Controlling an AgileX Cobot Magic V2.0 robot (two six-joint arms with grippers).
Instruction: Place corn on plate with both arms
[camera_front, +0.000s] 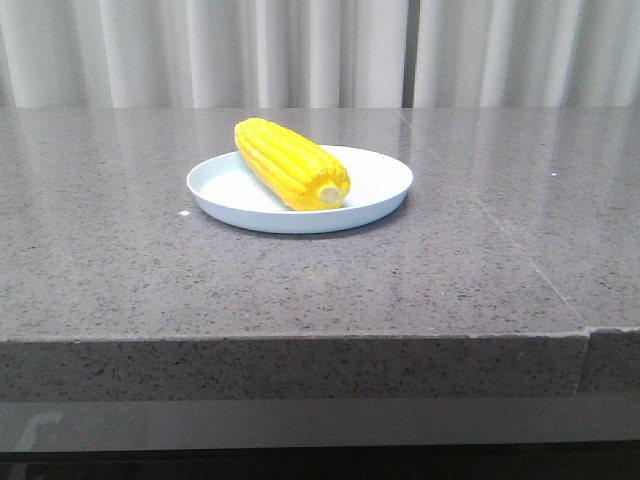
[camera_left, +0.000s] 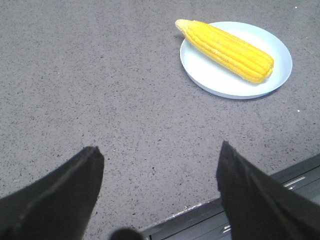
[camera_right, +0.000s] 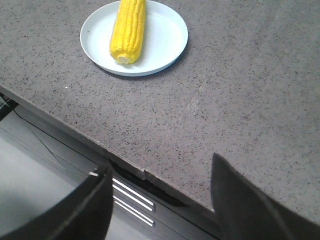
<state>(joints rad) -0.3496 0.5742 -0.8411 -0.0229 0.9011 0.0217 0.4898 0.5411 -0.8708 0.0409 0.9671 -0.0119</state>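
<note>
Corn (camera_front: 291, 163) is lying on the plate (camera_front: 375, 180) already, so the placing looks done as far as these views show. It lies diagonally across the plate, tapered end toward the far left, pale cut end toward the near side, sitting a bit left of the plate's centre. In the left wrist view the tapered tip pokes slightly past the rim; the rest rests inside. It looks steady, not rolling, though that's a judgement from one moment.

Left hand (camera_left: 159, 160) is spread wide, nothing between the fingers (camera_left: 75, 185), hovering over bare desk (camera_front: 120, 260) well apart from the plate, near the desk's front edge. Right hand (camera_right: 160, 192) is also spread and empty, out by the front edge of the desk with the plate well apart from it. Neither hand shows in the front view, so both arms are pulled back out of that frame.

What's left: probably nothing but parking the arms, if anything. Maybe a nudge if the overhanging tip matters, but I'd call it complete.

Around: grey speckled stone desk with a seam line running across it on the right side, pale curtain (camera_front: 320, 50) behind, drawers or a metal rail (camera_right: 132, 197) under the front edge in the wrist views. Nothing else on the desk near the plate, nothing blocking either hand
</note>
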